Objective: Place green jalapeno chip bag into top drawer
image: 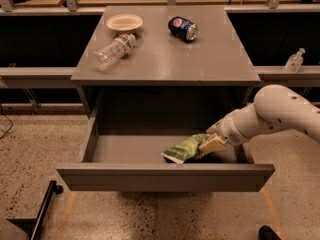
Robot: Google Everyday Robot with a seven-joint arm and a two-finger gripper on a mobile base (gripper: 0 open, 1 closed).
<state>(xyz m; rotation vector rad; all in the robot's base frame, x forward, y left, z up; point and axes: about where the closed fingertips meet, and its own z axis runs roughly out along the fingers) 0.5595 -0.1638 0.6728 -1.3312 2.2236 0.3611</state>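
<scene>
The top drawer (165, 176) is pulled open below the grey table (165, 59). The green jalapeno chip bag (184, 148) lies low inside the drawer, at its right side near the front panel. My gripper (210, 145) reaches into the drawer from the right on the white arm (280, 114) and is opening at the bag's right end. Whether the bag rests on the drawer floor is hidden by the front panel.
On the tabletop lie a clear plastic bottle (112, 51), a white bowl (124, 22) and a blue soda can (183, 27). A small bottle (294, 60) stands on the right ledge. A black leg (42, 211) lies on the speckled floor at lower left.
</scene>
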